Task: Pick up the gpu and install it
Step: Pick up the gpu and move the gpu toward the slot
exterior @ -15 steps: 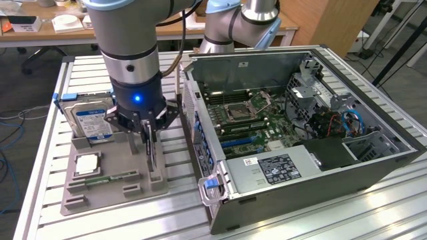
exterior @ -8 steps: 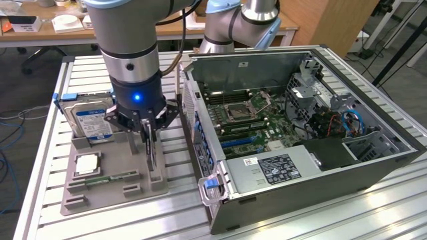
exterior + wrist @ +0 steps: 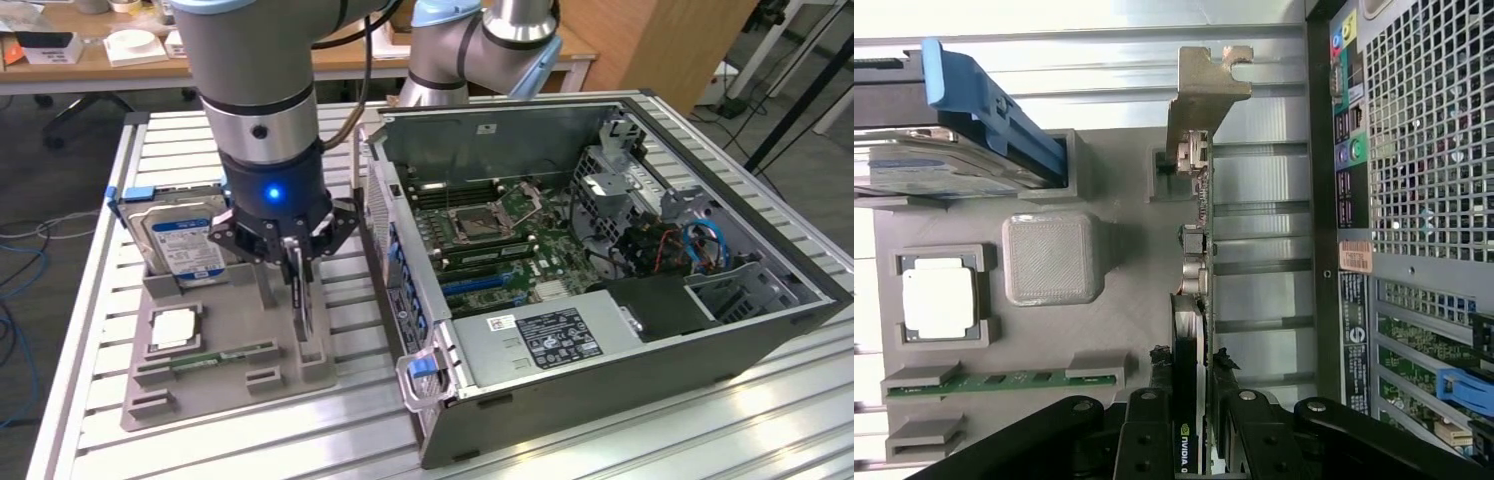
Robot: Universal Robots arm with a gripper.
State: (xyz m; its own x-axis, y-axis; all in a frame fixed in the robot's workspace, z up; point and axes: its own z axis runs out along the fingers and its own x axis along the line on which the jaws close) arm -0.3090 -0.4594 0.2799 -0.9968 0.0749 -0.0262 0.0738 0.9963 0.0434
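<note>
The gpu point(image 3: 306, 312) is a thin dark card held on edge above its slot in the grey holder tray point(image 3: 227, 385), on the side nearest the case. In the wrist view the gpu point(image 3: 1195, 250) runs away from the camera, and its silvery bracket point(image 3: 1206, 95) sits at the far end. My gripper point(image 3: 299, 268) has come straight down over the card, one finger on each side. The fingertips point(image 3: 1156, 352) press against both faces of its near end, so the gripper point(image 3: 1190, 358) is shut on the gpu. The card's lower edge is clear of the tray.
An open computer case point(image 3: 747, 300) lies just to the exterior view's right of the tray, motherboard point(image 3: 497, 235) facing up. Its perforated rear panel point(image 3: 1424, 130) is close beside the card. The tray holds a hard drive point(image 3: 179, 238), a processor chip point(image 3: 174, 328) and a green memory stick point(image 3: 216, 356).
</note>
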